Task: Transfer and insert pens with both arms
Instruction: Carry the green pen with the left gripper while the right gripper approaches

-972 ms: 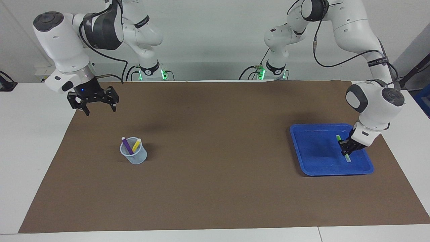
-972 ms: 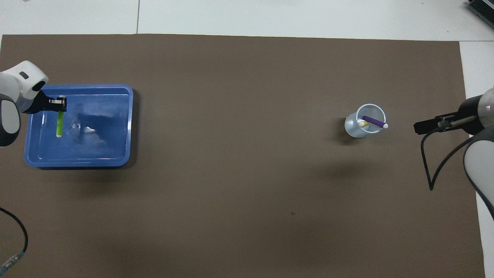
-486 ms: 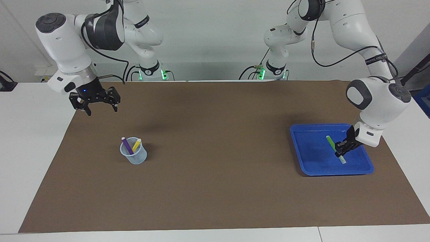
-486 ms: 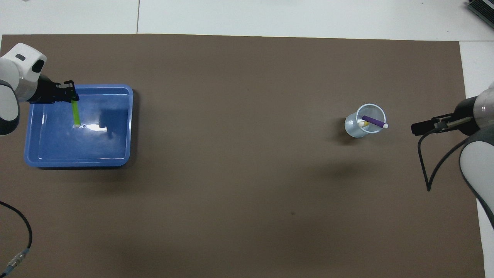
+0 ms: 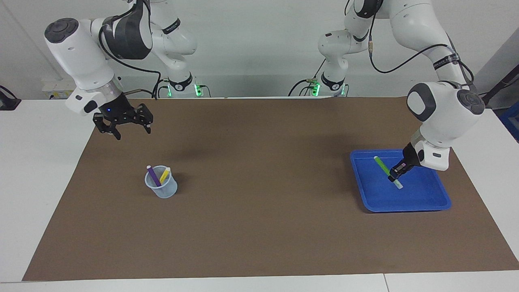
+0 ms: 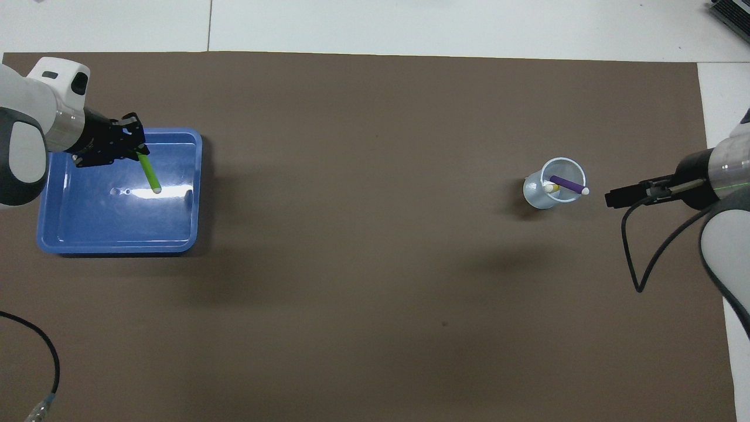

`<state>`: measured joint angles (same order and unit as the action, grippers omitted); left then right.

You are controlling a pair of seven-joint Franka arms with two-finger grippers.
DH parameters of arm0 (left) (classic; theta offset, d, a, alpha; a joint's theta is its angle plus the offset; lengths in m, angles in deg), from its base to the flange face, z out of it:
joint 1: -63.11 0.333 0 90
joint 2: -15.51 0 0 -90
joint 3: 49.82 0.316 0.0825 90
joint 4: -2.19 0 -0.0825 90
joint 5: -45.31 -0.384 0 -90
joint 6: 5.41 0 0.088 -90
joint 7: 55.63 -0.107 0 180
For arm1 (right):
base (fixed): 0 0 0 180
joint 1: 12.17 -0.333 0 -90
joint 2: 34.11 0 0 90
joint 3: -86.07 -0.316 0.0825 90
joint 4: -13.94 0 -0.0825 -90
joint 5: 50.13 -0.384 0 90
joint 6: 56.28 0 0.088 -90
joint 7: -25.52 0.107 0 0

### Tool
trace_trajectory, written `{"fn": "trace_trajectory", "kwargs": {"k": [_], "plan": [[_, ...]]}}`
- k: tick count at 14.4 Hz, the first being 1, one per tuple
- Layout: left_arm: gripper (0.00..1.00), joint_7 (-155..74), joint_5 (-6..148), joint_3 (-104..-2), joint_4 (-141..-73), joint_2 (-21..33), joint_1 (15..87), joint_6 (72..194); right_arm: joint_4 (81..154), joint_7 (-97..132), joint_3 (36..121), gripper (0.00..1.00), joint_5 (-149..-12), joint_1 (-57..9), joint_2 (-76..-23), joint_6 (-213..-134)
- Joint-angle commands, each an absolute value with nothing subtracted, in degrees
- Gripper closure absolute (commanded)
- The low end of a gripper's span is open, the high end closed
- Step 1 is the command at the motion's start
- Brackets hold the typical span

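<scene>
My left gripper (image 5: 394,177) (image 6: 138,151) is shut on the green pen (image 5: 381,165) (image 6: 149,174) and holds it tilted in the air over the blue tray (image 5: 440,201) (image 6: 53,243). The purple pen (image 5: 153,176) (image 6: 568,185) and the yellow pen (image 5: 164,175) (image 6: 550,188) lean inside a pale blue cup (image 5: 162,189) (image 6: 536,193) on the brown mat. My right gripper (image 5: 130,131) (image 6: 612,198) hangs open in the air over the mat at the right arm's end of the table, with nothing between its fingers.
The blue tray lies on the brown mat (image 5: 259,211) toward the left arm's end and holds nothing else. White table (image 5: 36,162) borders the mat. A black cable (image 6: 636,252) loops from the right arm.
My left gripper has lifted the green pen off the tray floor and carried it toward the table's middle, tilting it. My right gripper has drifted a little toward the cup.
</scene>
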<state>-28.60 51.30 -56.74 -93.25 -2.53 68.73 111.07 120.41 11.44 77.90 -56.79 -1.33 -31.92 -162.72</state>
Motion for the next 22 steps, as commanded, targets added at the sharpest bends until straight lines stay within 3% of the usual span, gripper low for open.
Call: {"fn": "trace_trajectory", "kwargs": {"k": [1, 9, 15, 22], "plan": [[1.0, -17.36, 52.25, -56.24, -93.78, -0.49, 64.27, 108.5, 121.34, 12.25, 77.72, 0.0, -63.72, -0.92, -30.86, -161.58], [1.0, 14.81, 57.44, -56.5, -93.96, 1.27, 50.73, 108.05, 121.87, 14.79, 77.55, 0.0, -83.86, -3.11, -30.86, -162.53], [1.0, 39.19, 60.06, -56.59, -93.96, 0.83, 41.14, 117.36, 123.28, 28.4, 77.46, 0.0, -90.99, -11.98, -32.0, -176.58], [1.0, 52.81, 62.27, -56.68, -94.05, 0.22, 33.67, 128.77, 123.02, 25.03, 77.54, 0.0, -96.34, -13.4, -34.9, -180.03]]}}
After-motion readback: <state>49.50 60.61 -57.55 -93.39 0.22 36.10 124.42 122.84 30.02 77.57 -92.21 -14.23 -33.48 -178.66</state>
